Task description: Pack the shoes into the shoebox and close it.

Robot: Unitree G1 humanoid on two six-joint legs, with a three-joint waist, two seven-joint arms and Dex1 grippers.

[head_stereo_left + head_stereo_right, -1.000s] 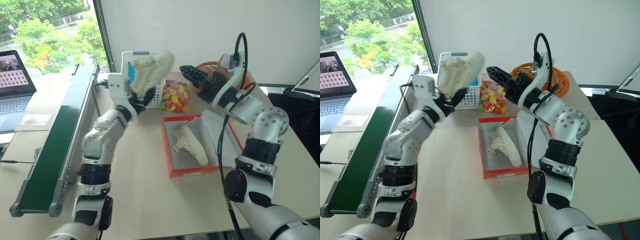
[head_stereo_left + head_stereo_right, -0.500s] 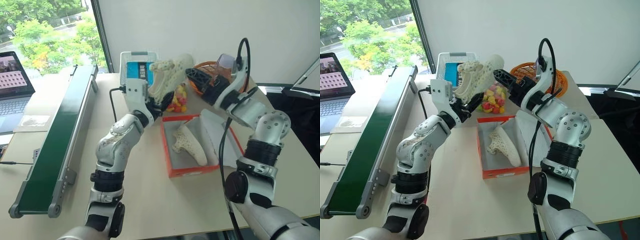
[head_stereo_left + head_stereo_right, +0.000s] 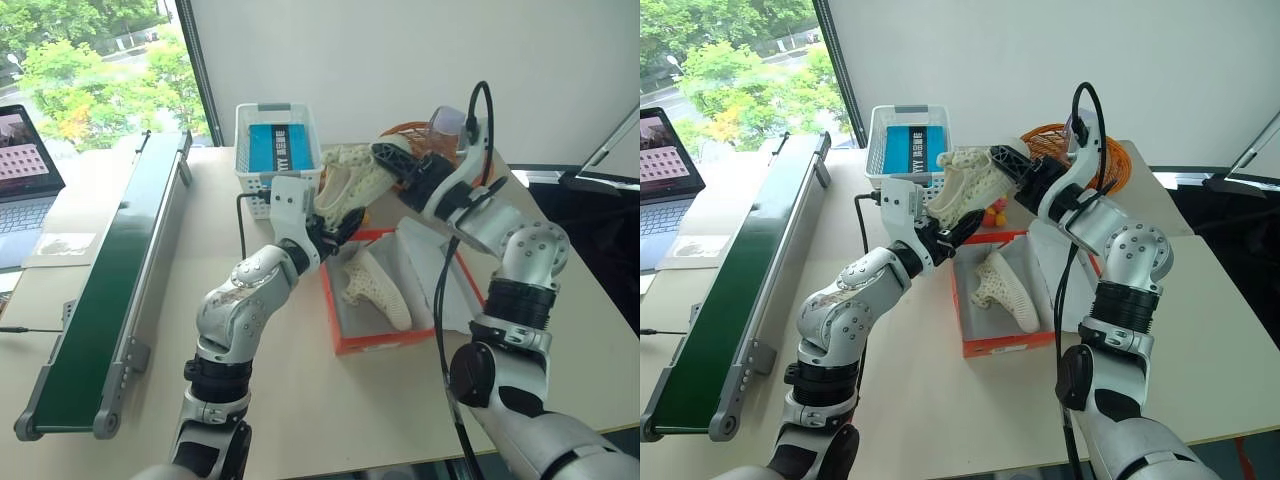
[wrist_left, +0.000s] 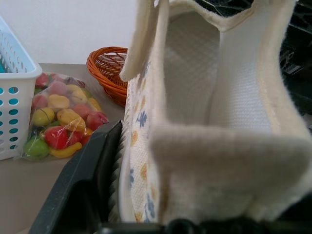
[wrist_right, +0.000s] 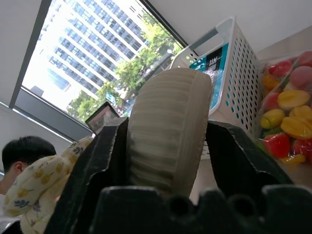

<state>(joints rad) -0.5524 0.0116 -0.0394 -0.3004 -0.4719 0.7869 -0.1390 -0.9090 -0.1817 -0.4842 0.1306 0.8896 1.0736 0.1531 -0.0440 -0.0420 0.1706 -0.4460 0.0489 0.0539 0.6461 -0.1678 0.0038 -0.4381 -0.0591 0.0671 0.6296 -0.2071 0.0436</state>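
On the far left of the tabletop (image 3: 290,400) lies the green conveyor belt (image 3: 105,290), with a white mesh basket (image 3: 275,150) beyond it. The left hand (image 3: 335,215) is raised above the tabletop, its two black fingers clamped on the heel end of one cream-white shoe (image 3: 350,180); the left wrist view shows a finger (image 4: 83,180) pressed flat against the side of that shoe (image 4: 195,122). The left arm reaches forward and toward the right, forearm angled upward. The shoe is held in the air, above the far left corner of the shoebox (image 3: 345,345). The right hand (image 3: 395,165) grips the opposite end of the same shoe: in the right wrist view its fingers (image 5: 105,156) stand on either side of the ribbed sole, touching it. The right arm is bent, its hand pointing toward the left. The second shoe (image 3: 380,285) lies inside the open orange-red shoebox. A bag of coloured fruit (image 4: 58,117) and an orange basket (image 3: 1110,150) sit behind.
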